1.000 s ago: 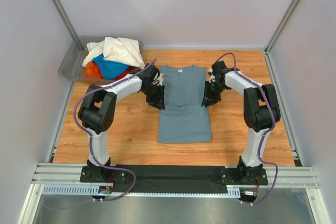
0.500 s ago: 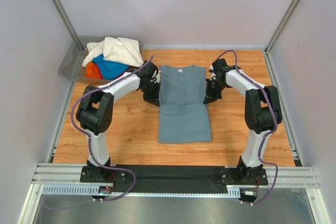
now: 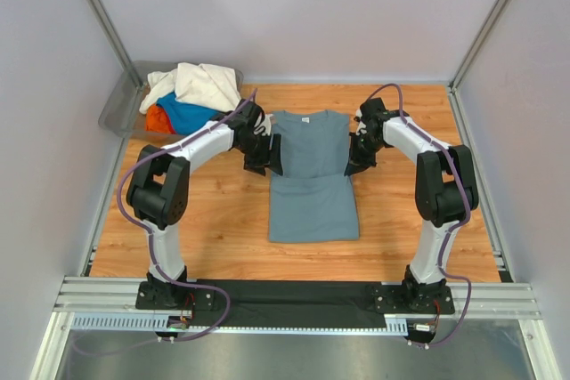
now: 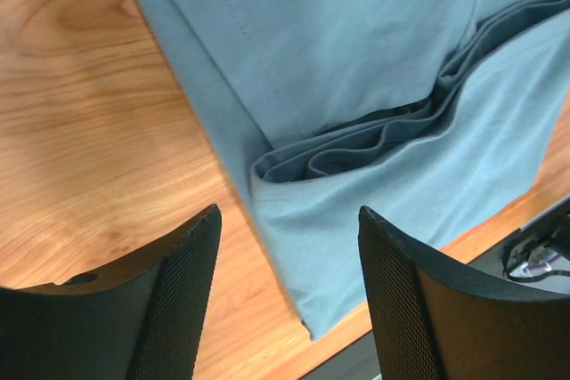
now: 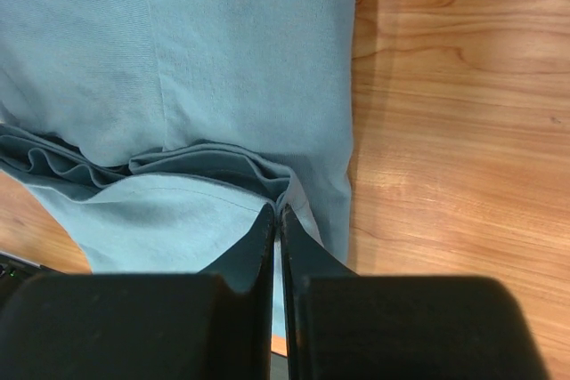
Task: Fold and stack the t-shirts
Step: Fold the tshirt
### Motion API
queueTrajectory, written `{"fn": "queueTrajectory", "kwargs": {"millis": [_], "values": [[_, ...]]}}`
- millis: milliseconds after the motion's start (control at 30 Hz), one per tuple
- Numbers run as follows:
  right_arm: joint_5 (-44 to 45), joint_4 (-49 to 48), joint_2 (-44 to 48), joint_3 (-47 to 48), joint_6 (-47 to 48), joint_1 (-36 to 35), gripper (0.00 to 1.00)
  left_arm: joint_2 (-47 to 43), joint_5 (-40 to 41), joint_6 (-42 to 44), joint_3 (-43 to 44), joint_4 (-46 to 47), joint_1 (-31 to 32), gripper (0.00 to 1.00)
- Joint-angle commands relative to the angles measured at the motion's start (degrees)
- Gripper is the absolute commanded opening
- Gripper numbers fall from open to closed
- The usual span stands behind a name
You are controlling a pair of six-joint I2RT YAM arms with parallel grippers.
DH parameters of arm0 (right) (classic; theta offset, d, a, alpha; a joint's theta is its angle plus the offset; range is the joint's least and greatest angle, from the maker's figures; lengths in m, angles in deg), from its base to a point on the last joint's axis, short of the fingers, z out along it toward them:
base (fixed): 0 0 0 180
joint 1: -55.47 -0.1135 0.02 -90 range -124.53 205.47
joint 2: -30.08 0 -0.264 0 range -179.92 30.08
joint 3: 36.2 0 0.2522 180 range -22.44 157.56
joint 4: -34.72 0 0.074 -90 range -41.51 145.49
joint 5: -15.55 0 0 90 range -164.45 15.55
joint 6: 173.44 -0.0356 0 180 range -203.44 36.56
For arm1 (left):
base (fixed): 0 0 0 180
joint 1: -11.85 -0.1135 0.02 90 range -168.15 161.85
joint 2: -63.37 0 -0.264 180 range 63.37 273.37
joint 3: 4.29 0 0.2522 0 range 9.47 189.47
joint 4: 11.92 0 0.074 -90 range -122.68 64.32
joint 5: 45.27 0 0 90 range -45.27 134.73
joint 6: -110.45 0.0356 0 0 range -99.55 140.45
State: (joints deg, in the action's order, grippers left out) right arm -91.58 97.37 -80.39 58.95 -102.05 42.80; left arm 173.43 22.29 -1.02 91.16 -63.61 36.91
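Left gripper (image 4: 287,213) open over grey-blue t-shirt (image 3: 312,198), 9 o'clock edge; right gripper (image 5: 277,211) closed at 3 o'clock edge, grip on cloth unconfirmed.

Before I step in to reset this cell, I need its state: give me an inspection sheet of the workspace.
Surface: wooden table, no damage seen.
Job's things: grey-blue t-shirt flat at centre, bunched crease across it; cream shirt, blue shirt and orange shirt heaped in grey bin.
Clutter: nothing seen.
Grippers: left tool open, straddling the t-shirt's edge; right tool shut at the opposite edge, grip unclear.
Cables: purple cables loop off both arms.
Surroundings: white walls, metal rail at near edge.
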Motion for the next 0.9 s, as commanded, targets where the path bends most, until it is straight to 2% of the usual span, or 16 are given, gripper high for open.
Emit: {"fn": "queueTrajectory", "kwargs": {"millis": [0, 100, 167, 367, 433, 467, 500, 533, 567, 867], "values": [[-0.72, -1.6, -0.18, 2.29, -0.55, -0.17, 0.0, 0.94, -3.48, 1.44, 0.92, 2.34, -0.01, 0.68], [-0.98, -1.51, -0.7, 2.81, -0.72, -0.08, 0.01, 3.23, -4.9, 1.26, 1.54, 2.95, 0.08, 0.6], [-1.07, -1.42, -0.88, 3.08, -0.72, -0.08, 0.0, 3.84, -4.9, 1.08, 1.72, 2.95, 0.08, 0.59], [-1.51, -1.86, -1.5, 3.25, -0.9, -0.08, 0.0, 5.25, -4.72, 0.56, 2.07, 2.34, 0.08, 0.62], [-1.51, -1.95, -1.85, 3.08, -0.9, -0.08, 0.01, 5.08, -4.63, 0.47, 2.24, 2.51, 0.08, 0.52], [-1.51, -1.95, -2.02, 3.08, -0.9, -0.08, 0.0, 4.9, -4.29, 0.47, 2.42, 2.34, 0.08, 0.44], [-1.25, -1.95, -2.02, 2.9, -0.81, -0.08, 0.01, 4.55, -3.93, 0.38, 2.51, 2.25, 0.08, 0.26], [-1.07, -1.86, -1.94, 2.82, -0.81, -0.08, 0.0, 4.2, -3.67, 0.29, 2.51, 1.9, 0.08, 0.17], [-0.63, -1.6, -1.68, 2.73, -0.64, -0.08, 0.01, 3.76, -2.54, 0.29, 2.6, 1.64, 0.08, 0.0], [5.34, -0.01, 2.63, 0.53, 1.21, -0.08, 0.01, -2.48, 3.45, -0.76, 0.84, -0.21, 0.08, 0.0]]}}
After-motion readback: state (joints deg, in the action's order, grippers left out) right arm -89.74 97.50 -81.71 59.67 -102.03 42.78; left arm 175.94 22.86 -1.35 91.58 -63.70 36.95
